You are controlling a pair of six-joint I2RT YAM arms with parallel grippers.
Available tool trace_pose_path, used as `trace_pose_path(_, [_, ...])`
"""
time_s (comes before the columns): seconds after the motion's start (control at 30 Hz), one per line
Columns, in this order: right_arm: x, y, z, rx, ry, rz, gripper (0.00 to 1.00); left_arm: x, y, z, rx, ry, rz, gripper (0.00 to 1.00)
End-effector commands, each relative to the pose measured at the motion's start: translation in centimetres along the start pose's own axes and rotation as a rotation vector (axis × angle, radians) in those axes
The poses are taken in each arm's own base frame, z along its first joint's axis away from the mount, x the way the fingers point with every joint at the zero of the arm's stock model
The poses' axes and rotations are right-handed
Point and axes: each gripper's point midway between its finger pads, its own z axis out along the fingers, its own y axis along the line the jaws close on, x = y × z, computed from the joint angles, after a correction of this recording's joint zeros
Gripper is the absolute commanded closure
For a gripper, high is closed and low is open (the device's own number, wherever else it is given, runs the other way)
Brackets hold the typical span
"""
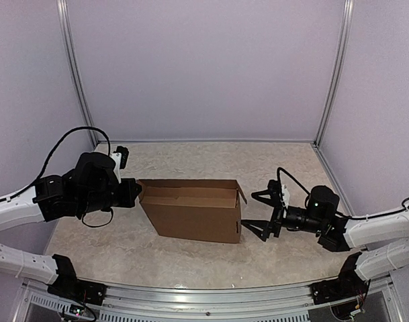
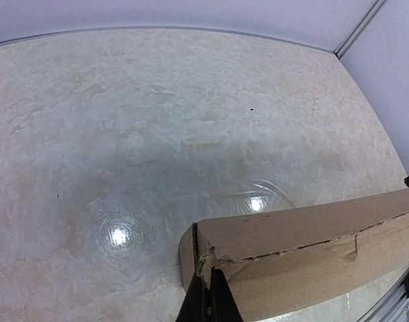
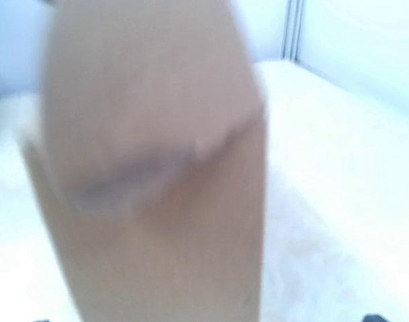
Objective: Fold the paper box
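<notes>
Paper box (image 1: 194, 211) | left arm (image 1: 70, 194) level, jaws pinching its edge | right arm (image 1: 325, 218) level, jaws spread

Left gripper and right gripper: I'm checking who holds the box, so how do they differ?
The left gripper is shut; the right gripper stands wide open. The left gripper's tips meet the paper box at its left end; the right gripper faces the right end, gripping nothing. Both sit at box height.

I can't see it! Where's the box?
In the top view, the paper box stands on the table between the shut jaws of the left arm and the open jaws of the right arm.
</notes>
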Motion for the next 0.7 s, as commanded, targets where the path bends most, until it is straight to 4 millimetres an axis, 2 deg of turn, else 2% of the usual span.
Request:
trace_pose_path(0.0, [-1.6, -1.5, -1.5, 0.100, 0.029, 0.147, 0.00, 3.7, 1.9, 0.4, -0.087, 0.143, 0.043, 1.00])
trace_pose_path(0.07, [-2.3, -2.4, -1.9, 0.157, 0.076, 0.198, 0.00, 3.5, 1.9, 0.4, -0.092, 0.140, 0.042, 1.00])
trace_pose_path(0.2, [-4.3, -1.3, -1.9, 0.086, 0.133, 0.205, 0.00, 3.2, 1.8, 0.6, -0.107, 0.133, 0.034, 1.00])
trace_pose_path(0.37, [-6.4, -1.2, -1.6, 0.085, 0.129, 0.245, 0.02, 2.7, 1.6, 1.0, -0.123, 0.125, 0.017, 1.00])
trace_pose_path(0.5, [-8.1, -0.6, -1.2, 0.091, 0.123, 0.228, 0.11, 2.7, 1.8, 1.3, -0.145, 0.128, 0.006, 1.00])
trace_pose_path(0.67, [-9.6, 0.3, 0.3, 0.116, 0.162, 0.199, 0.27, 2.7, 1.7, 1.4, -0.153, 0.126, -0.022, 1.00])
